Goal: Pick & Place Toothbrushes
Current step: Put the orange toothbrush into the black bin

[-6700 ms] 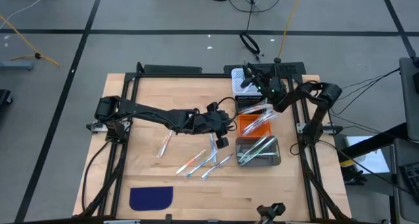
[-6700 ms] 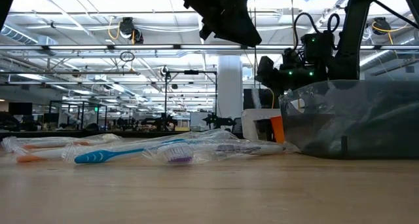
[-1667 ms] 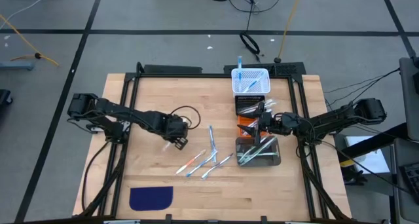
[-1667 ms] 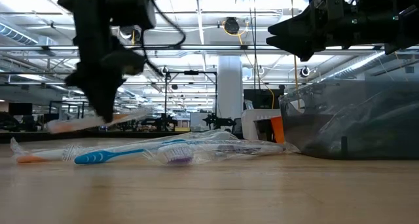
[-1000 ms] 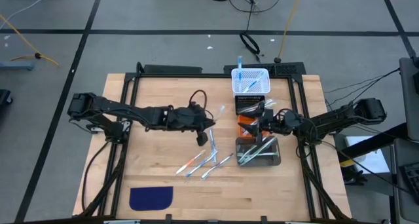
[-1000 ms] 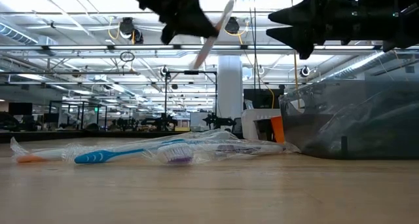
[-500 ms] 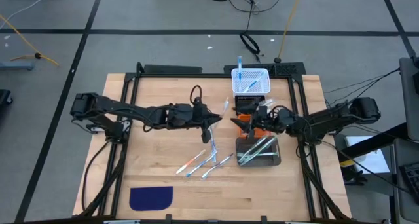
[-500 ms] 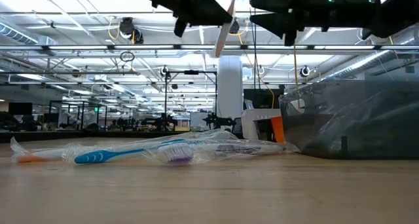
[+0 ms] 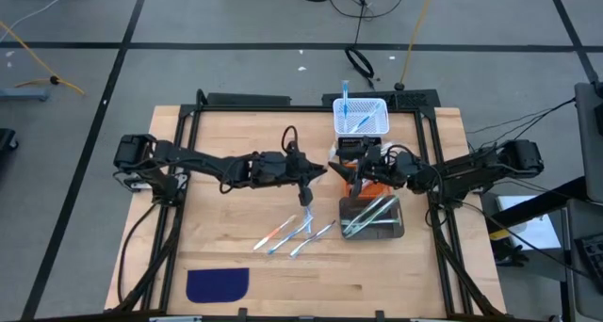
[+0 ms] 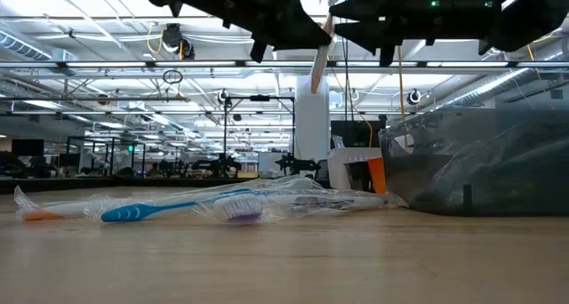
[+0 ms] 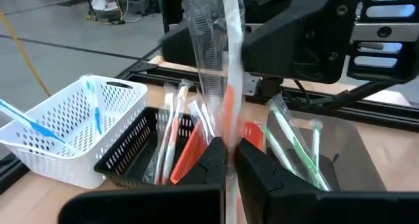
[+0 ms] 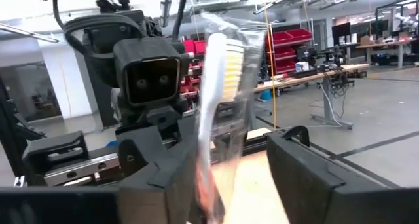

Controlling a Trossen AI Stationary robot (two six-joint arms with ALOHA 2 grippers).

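Observation:
A wrapped toothbrush [image 11: 228, 99] with an orange handle stands nearly upright in the air above the table's middle, also seen in the low view [image 10: 320, 62]. My left gripper [image 9: 319, 171] is shut on it. From the right, my right gripper [image 9: 340, 172] stands open, one finger on each side of the toothbrush's bristle end [image 12: 228, 73], apart from it. Several more wrapped toothbrushes [image 9: 297, 232] lie flat on the wood. My left gripper pinches the toothbrush's handle [image 11: 228, 142] between its two fingers [image 11: 211, 160]. The fingers come about level from the table's left and lie across it. The toothbrush is lifted clear, its bristle head up and its lower end [image 10: 315, 84] hanging below the fingers.
At the right stand a white basket [image 9: 379, 124] with blue toothbrushes, a black bin [image 9: 352, 147], an orange bin [image 9: 356, 183] and a clear bin [image 9: 388, 230] with green ones. A dark blue patch [image 9: 217, 284] lies near the front left.
My left gripper has carried the toothbrush toward the table's right edge, up to my right gripper, and the toothbrush has tipped from slanted to nearly upright. My right gripper has come toward the table's left, so its fingers now flank the toothbrush.

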